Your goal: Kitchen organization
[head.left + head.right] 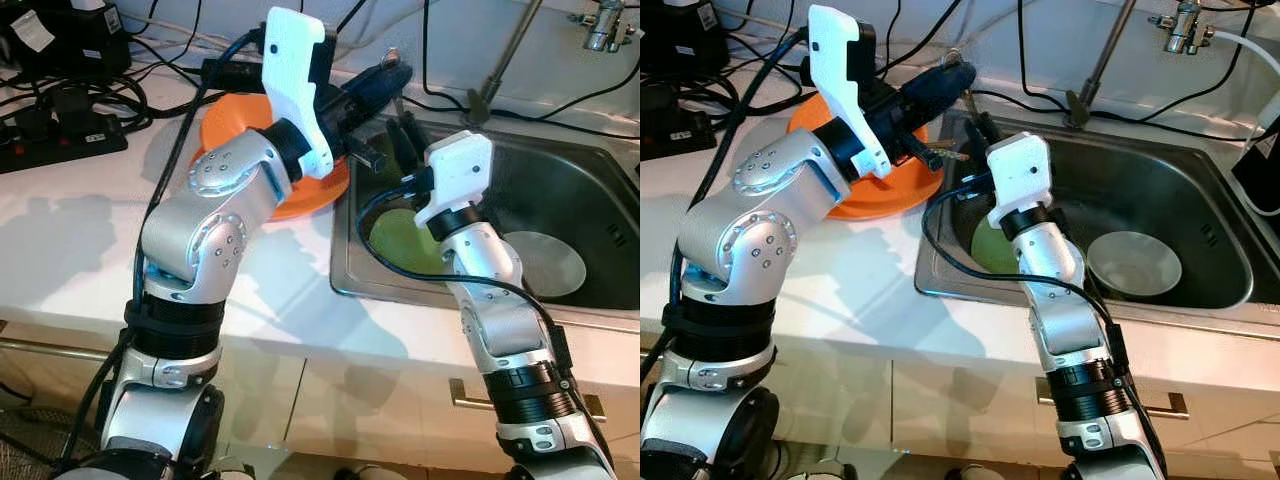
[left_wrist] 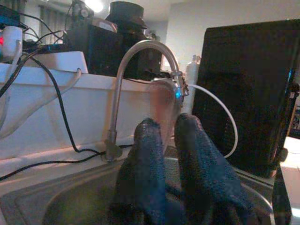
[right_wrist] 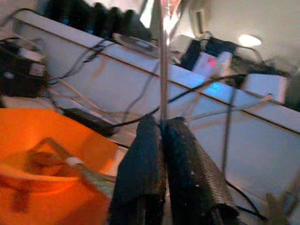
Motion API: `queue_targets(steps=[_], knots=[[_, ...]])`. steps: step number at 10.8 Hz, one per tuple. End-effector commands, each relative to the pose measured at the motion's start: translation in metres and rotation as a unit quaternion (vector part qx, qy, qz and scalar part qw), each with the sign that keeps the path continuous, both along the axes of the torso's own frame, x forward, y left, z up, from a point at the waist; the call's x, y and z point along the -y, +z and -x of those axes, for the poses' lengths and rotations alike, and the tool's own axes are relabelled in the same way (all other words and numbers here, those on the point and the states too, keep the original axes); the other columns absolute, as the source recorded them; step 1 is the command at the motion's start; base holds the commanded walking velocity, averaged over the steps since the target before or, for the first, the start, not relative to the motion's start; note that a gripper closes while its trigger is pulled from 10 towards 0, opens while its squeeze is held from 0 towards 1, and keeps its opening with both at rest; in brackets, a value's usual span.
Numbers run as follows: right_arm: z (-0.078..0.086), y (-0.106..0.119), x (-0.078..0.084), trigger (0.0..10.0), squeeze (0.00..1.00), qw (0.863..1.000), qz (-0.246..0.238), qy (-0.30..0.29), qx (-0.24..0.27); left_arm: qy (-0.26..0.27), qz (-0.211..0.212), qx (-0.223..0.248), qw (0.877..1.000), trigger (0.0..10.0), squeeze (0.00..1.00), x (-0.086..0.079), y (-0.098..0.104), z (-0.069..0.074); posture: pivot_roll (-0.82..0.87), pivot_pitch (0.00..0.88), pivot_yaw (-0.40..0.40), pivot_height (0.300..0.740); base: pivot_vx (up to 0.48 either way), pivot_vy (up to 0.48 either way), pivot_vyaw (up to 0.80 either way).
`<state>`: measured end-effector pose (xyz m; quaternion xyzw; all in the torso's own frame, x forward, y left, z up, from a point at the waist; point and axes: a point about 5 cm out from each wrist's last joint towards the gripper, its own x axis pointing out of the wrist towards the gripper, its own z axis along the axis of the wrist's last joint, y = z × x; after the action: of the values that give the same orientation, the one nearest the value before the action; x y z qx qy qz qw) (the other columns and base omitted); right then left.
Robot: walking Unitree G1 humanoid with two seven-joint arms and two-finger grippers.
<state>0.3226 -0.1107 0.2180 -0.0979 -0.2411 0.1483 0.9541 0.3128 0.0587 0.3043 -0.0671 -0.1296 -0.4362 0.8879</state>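
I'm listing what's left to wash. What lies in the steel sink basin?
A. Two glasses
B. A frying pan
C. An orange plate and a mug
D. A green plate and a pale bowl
D: a round green plate and a pale round bowl lie in the stainless steel sink.

White kitchen countertop (image 1: 60,240) with a steel sink (image 1: 1200,275) set into it at the right. Resting on the counter just left of the sink: an orange plate (image 1: 855,200), its edge near the sink rim. At the far left corner, a black power strip (image 1: 55,145) among tangled black cables (image 1: 130,95). Inside the sink basin: a green plate (image 1: 985,245) beside a pale bowl (image 1: 1135,265).
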Motion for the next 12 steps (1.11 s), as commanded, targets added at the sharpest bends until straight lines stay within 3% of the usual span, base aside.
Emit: queue_targets(steps=[1, 5, 6, 9, 12], knots=[[-0.001, -0.002, 0.012, 0.0, 0.00, 1.000, -0.007, -0.021, -0.005, -0.015, -0.001, 0.005, 1.000, 10.0, 1.00, 0.003, 0.000, 0.005, -0.01, 0.032, -0.103, 0.740, 0.000, 0.000, 0.00], [-0.004, -0.003, 0.017, 0.0, 0.00, 0.999, -0.006, -0.043, -0.010, 0.017, -0.011, 0.013, 1.000, 10.0, 1.00, -0.004, -0.005, 0.001, -0.01, 0.040, -0.102, 0.740, 0.000, 0.000, 0.00], [-0.006, -0.002, 0.022, 0.0, 0.00, 0.998, -0.006, -0.057, -0.013, 0.059, -0.046, 0.038, 0.996, 10.0, 0.00, -0.012, -0.010, -0.002, -0.02, 0.048, -0.098, 0.740, 0.000, 0.000, 0.00], [-0.012, 0.001, 0.051, 0.0, 0.00, 0.991, -0.024, -0.129, -0.026, 0.196, -0.099, 0.070, 0.973, 10.0, 0.00, -0.050, -0.029, -0.009, -0.02, 0.062, -0.099, 0.740, 0.000, 0.000, 0.00], [-0.014, -0.006, 0.077, 0.0, 0.00, 0.980, -0.032, -0.187, -0.052, 0.312, -0.112, 0.068, 0.941, 10.0, 0.00, -0.094, -0.055, -0.006, -0.03, 0.074, -0.103, 0.740, 0.000, 0.000, 0.00]])
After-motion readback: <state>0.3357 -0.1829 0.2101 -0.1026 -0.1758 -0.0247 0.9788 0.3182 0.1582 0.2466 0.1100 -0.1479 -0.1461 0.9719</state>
